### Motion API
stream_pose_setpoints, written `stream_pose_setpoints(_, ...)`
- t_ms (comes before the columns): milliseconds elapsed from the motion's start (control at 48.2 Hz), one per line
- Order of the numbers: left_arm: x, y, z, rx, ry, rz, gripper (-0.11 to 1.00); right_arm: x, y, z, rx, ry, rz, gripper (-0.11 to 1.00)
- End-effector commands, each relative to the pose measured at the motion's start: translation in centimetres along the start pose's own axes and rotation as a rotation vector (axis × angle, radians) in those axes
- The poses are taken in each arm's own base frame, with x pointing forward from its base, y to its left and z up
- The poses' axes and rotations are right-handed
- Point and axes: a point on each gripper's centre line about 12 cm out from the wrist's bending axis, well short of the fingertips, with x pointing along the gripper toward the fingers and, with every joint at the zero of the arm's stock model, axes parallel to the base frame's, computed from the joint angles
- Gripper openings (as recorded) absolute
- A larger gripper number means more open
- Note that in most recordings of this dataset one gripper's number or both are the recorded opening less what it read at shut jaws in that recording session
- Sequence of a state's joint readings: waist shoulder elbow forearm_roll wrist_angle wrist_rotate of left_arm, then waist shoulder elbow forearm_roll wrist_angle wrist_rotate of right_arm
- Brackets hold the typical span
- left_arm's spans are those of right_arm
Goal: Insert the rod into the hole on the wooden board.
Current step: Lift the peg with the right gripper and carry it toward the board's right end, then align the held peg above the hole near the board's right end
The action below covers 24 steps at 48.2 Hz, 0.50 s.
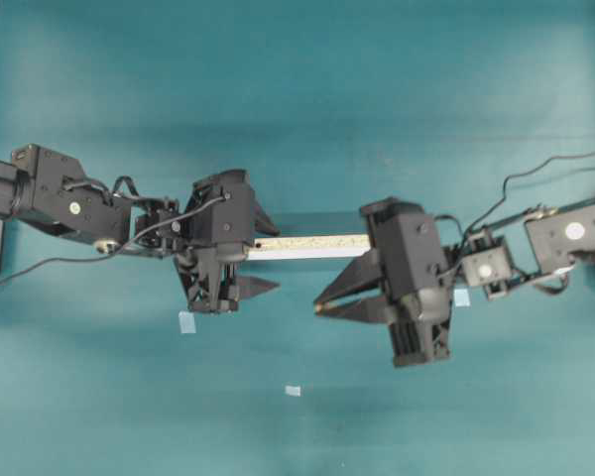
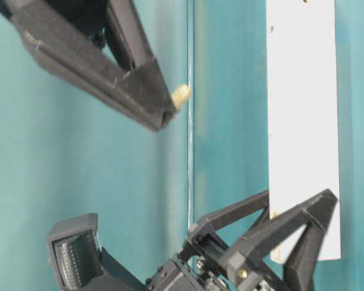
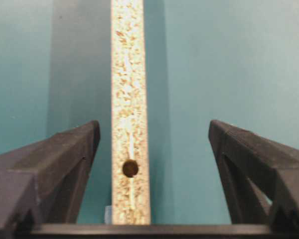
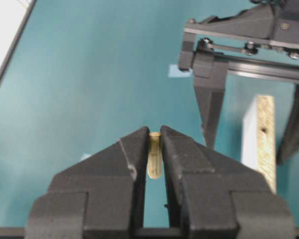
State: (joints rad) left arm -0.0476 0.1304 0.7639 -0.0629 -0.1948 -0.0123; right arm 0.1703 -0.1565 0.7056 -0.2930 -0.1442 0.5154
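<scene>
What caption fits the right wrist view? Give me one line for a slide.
Right hand shut on the rod, with the open left hand straddling the wooden board beyond.

Two arms work over one teal worktop [image 1: 307, 89], each ending in one pincer: the left pincer [image 1: 268, 256] and the right pincer [image 1: 322, 303], so two pincers with two fingers apiece. There is one board [image 1: 312, 246] and one rod [image 4: 154, 160]. The left wrist view shows one hole [image 3: 130, 168] in the board's speckled edge. Three small pale-blue tape squares lie on the worktop: one [image 1: 186, 321], another [image 1: 293, 391], a third [image 1: 461, 297].
</scene>
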Motion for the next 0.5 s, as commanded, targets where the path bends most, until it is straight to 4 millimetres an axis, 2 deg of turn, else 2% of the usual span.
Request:
stream_pose_setpoints(0, -0.2, 0.2, 1.1, -0.007, -0.037, 0.004, 0.89, -0.9, -0.4, 1.0, -0.006, -0.051, 0.001, 0.10)
stream_pose_setpoints(187, -0.2, 0.2, 1.1, -0.005, -0.037, 0.004, 0.75, -1.5, -1.4, 0.7, -0.009, -0.108, 0.006, 0.10)
stream_pose_setpoints(477, -0.2, 0.4, 0.5, -0.006, -0.016, 0.008, 0.74, -2.1, -2.3, 0.2, -0.040, -0.163, 0.011, 0.10)
